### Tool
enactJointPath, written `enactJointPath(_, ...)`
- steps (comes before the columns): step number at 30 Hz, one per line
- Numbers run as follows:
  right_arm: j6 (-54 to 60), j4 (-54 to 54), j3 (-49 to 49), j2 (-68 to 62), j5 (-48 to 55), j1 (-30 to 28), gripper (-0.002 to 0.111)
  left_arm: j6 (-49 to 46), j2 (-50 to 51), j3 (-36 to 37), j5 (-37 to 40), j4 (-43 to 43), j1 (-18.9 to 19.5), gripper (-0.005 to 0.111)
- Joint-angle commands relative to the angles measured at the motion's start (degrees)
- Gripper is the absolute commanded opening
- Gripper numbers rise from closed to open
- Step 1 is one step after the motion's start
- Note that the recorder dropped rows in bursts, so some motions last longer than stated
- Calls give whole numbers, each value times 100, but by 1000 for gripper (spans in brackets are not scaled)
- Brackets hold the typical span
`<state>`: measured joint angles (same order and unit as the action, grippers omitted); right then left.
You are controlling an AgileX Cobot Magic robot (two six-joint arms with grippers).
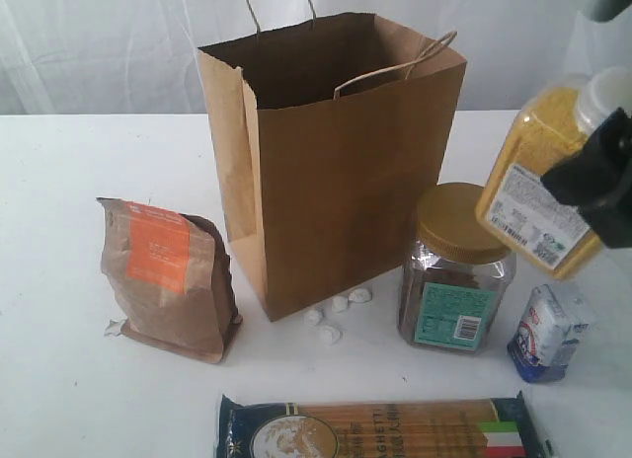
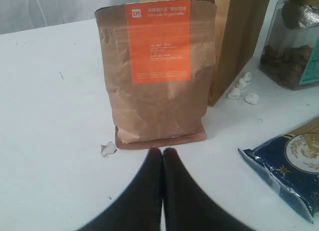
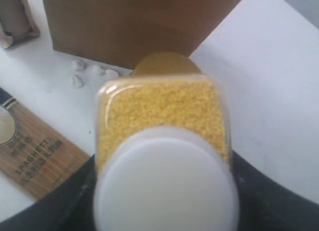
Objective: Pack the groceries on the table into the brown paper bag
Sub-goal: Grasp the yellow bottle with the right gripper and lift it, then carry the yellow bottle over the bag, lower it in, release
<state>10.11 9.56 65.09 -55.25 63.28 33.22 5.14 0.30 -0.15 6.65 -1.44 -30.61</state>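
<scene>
Exterior view: the brown paper bag (image 1: 336,172) stands upright and open on the white table (image 1: 59,379). The kraft pouch (image 1: 168,280) stands to its left, and small white pebble-like bits (image 1: 336,310) lie at its base. Right of the bag stand the gold-lidded jar (image 1: 456,270) and the blue-white packet (image 1: 548,332); the spaghetti pack (image 1: 385,430) lies flat along the near edge. The right gripper (image 1: 583,182) holds the yellow white-capped bottle (image 1: 538,182) tilted in the air, beside the bag and above the jar and packet.

Left wrist view: the left gripper (image 2: 162,154) has its fingertips pressed together with nothing between them, high above the table, well back from the pouch and not touching it.

Right wrist view: dark fingers (image 3: 279,191) clamp the bottle on both sides near its cap, with the jar's lid directly beyond it.
</scene>
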Motion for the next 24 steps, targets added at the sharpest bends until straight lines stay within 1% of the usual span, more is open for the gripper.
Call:
enactJointPath(1,-163,590,425,88,-626,-22,0,0,-30,15,5,-29,26,0)
enactJointPath(5,-299,982,749,53,-1225,-45,0,0,-30,15,5,-29,26,0)
enactJointPath(11,-299,999,1048,-224,-2425,-485,0,0,-30,15,5,-29,26,0)
enactJointPath(17,-240,465,1230,-679,-3497,-910,0,0,-30,15,5,-29,26,0)
enactJointPath(24,-63,-48,1308,-1221,-4674,-988,0,0,-30,15,5,-29,26,0)
